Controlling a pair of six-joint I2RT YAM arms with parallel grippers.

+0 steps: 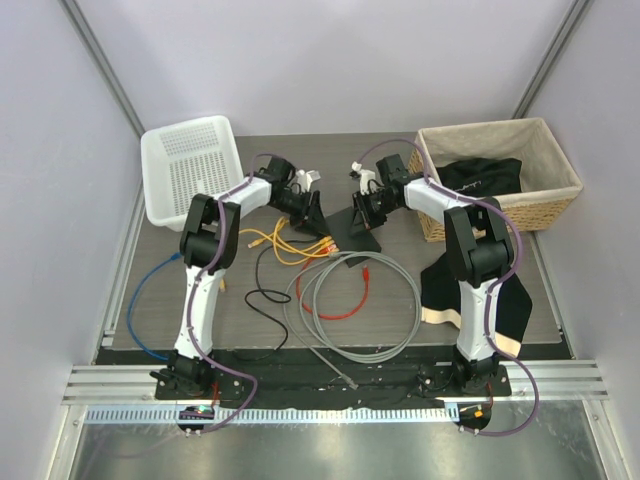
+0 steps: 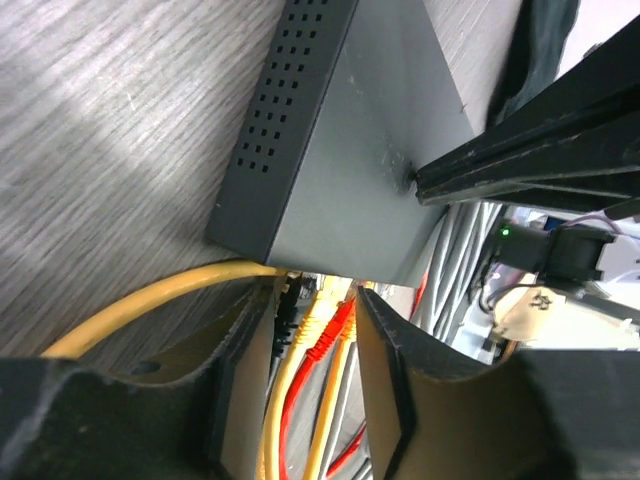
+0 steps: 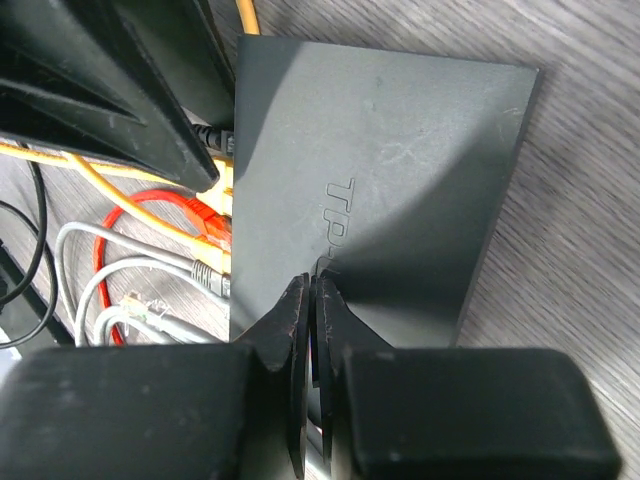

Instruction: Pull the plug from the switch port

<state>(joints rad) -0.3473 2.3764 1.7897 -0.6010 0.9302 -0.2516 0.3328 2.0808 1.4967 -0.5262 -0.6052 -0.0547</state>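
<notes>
Cables [image 3: 200, 215] crowd one edge of the switch [image 3: 400, 180]; other edges seem free.

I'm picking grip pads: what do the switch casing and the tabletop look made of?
The switch: matte dark-grey casing, likely painted metal or hard plastic; faint scuffs, embossed lettering, punched vent holes. The tabletop: grey wood-grain surface, probably laminate, with a soft sheen.

Legend: a white perforated basket [image 1: 195, 160] is placed far left, a lined wicker basket [image 1: 540, 210] far right; a black-and-cream cloth [image 1: 438, 285] is spread beside the table's right edge
</notes>
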